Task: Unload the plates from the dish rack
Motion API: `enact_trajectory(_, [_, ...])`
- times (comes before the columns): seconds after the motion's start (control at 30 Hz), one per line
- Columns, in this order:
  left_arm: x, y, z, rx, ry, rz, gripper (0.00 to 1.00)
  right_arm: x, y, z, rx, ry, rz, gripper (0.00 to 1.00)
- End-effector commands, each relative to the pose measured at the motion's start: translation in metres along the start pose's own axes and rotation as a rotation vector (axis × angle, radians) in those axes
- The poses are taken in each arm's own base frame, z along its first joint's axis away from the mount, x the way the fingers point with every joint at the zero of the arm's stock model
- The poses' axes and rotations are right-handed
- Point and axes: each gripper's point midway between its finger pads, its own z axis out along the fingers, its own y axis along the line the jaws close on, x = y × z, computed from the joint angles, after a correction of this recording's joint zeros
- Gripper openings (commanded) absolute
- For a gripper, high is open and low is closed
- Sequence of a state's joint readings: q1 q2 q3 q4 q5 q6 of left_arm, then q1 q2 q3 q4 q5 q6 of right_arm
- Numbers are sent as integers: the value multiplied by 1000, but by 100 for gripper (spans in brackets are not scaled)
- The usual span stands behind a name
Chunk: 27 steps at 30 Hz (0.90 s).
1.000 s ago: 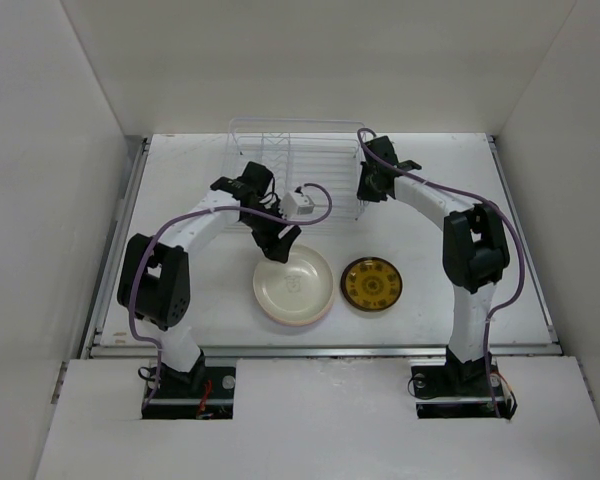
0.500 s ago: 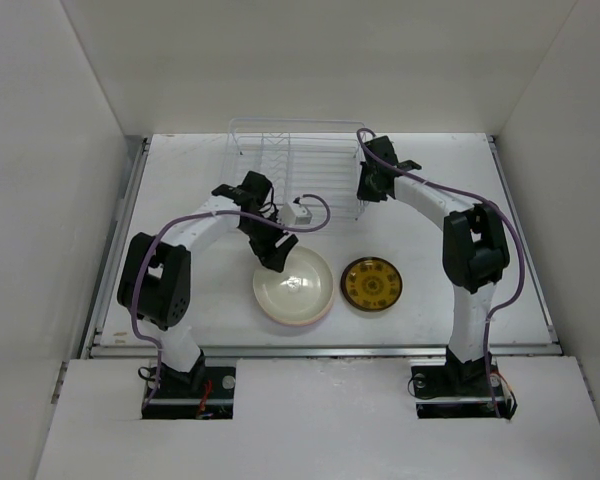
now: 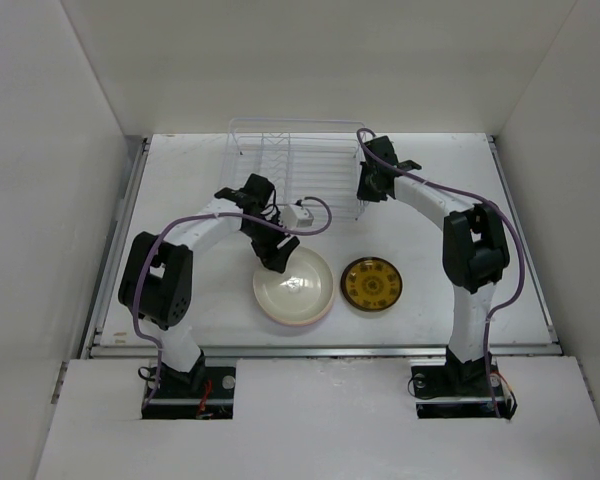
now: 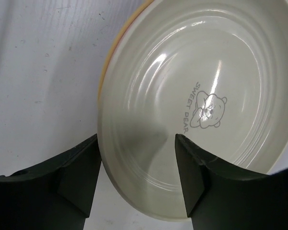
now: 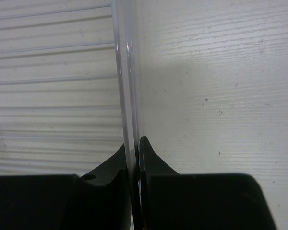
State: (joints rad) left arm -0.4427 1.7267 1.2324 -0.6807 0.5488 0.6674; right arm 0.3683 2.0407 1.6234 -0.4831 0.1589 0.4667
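1. The left gripper stands partly open. Its two dark fingers sit astride the near rim of the cream plate, one outside the rim and the other over the plate's hollow. I cannot tell whether either one touches it.
2. The cream plate carries a small bear print with the words "SWEET BEAR" and lies flat on top of a stack. A yellow-orange edge shows from under it in the left wrist view, and a pink edge shows in the top view.
3. The right gripper is closed to a sliver, pinching a thin upright wall of the dish rack.
4. From above, the stack lies on the white table in front of the rack. The right gripper is at the rack's right side.
5. The brown-gold plate lies flat just to the right of the stack, not touching it.
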Motion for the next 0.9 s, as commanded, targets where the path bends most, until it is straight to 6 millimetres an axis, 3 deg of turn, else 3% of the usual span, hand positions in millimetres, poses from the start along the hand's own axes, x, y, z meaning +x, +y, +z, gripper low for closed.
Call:
enact_trajectory(0.0, [-5, 0, 1, -1, -20, 0, 57, -11, -24, -5, 105, -45, 9, 0])
enact_trajectory(0.07, [-19, 10, -12, -70, -53, 25, 57, -11, -24, -5, 105, -45, 9, 0])
enact_trajectory(0.13, [-21, 19, -20, -133, -42, 35, 57, -11, -24, -5, 105, -45, 9, 0])
enact_trajectory(0.23, [-22, 26, -33, -199, -20, 17, 71, -10, -22, -5, 97, -41, 9, 0])
enact_trajectory(0.3, [-22, 24, -40, -203, -6, 12, 79, -10, -22, -5, 97, -41, 9, 1])
enact_trajectory(0.43, [-8, 14, -49, -187, 45, 33, 81, -6, -25, -4, 102, -31, -2, 1])
enact_trajectory(0.53, [-3, 11, -51, -190, 60, 37, 81, -2, -27, -2, 107, -22, -4, 1])
enact_trajectory(0.67, [20, 19, -39, -224, 124, 12, 81, -1, -25, -2, 99, -18, -4, 1])
enact_trajectory(0.87, [25, 18, -27, -204, 116, 1, 80, -2, -27, -2, 107, -22, -4, 1])
